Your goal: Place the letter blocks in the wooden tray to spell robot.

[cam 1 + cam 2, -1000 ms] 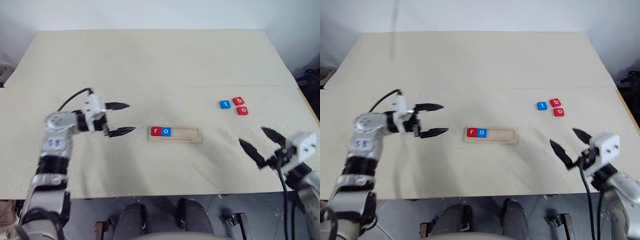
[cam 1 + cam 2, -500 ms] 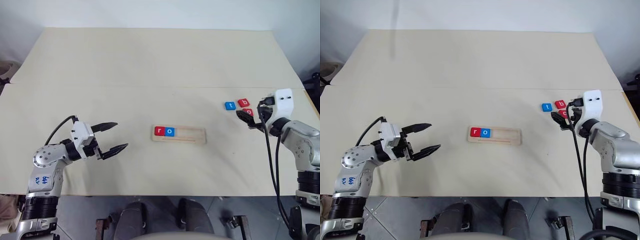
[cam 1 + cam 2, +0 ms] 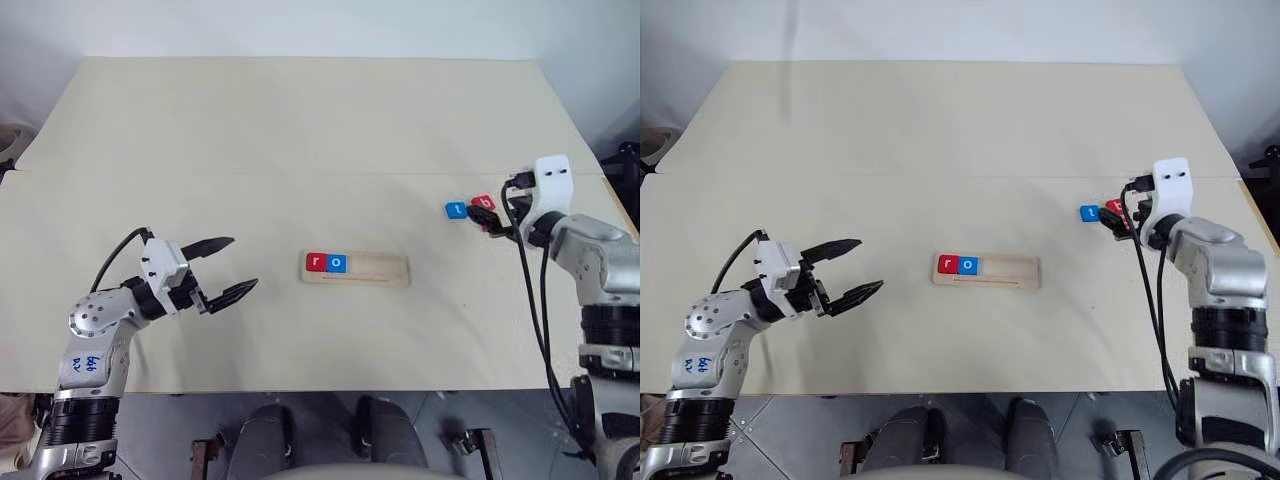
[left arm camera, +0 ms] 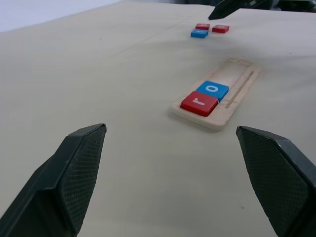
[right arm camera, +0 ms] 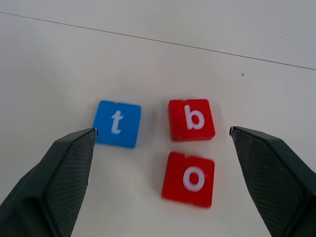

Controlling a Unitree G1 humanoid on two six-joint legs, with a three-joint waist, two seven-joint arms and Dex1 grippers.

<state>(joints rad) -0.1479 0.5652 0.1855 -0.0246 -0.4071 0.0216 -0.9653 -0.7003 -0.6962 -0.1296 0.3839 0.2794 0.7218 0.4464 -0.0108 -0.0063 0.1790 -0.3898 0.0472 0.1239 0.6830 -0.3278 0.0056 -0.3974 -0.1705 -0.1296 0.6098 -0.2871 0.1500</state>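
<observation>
The right gripper (image 5: 160, 163), fingers spread wide, hung over three loose tiles near the table's right edge: red square b tile (image 5: 191, 120), red o tile (image 5: 190, 178), blue t tile (image 5: 117, 123). They lay close, so closing could catch a wrong neighbour. The pale wooden tray (image 3: 372, 268), mid-table, held r and o. The left gripper (image 3: 228, 268) was spread, empty.

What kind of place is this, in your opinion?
Probably a robot test room: one wide beige table against a plain white wall, bearing a wooden tray and letter blocks.

Your left gripper (image 3: 222, 268) sits low at the near left, arm bent, fingers spread wide, pointing level toward the right. Your right gripper (image 5: 163, 185) is extended forward at right, angled downward, fingers spread wide.
</observation>
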